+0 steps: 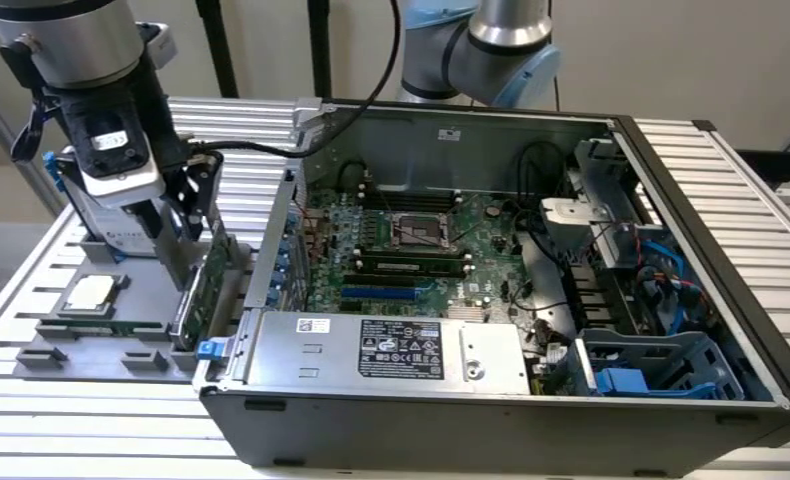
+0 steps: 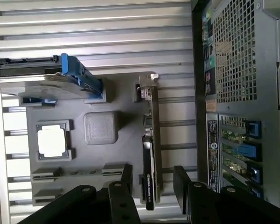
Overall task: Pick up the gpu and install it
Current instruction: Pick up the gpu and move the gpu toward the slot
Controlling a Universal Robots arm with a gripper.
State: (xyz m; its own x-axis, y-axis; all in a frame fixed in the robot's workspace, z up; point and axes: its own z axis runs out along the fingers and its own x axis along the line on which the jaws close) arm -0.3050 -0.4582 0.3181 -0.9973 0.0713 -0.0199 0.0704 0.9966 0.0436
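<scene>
While wide open astride the upright gpu (image 2: 149, 179), fingers (image 2: 127, 178) empty, computer case (image 2: 233, 56) close beside.

1. The tray (image 1: 42, 345) sits on the tabletop (image 1: 88, 425), at the exterior view's left of the computer case (image 1: 502, 410).
2. The gpu (image 2: 149, 158) stands on edge in the tray, nearest the case.
3. The claw (image 2: 153, 179) hangs over the gpu, one finger each side.
</scene>
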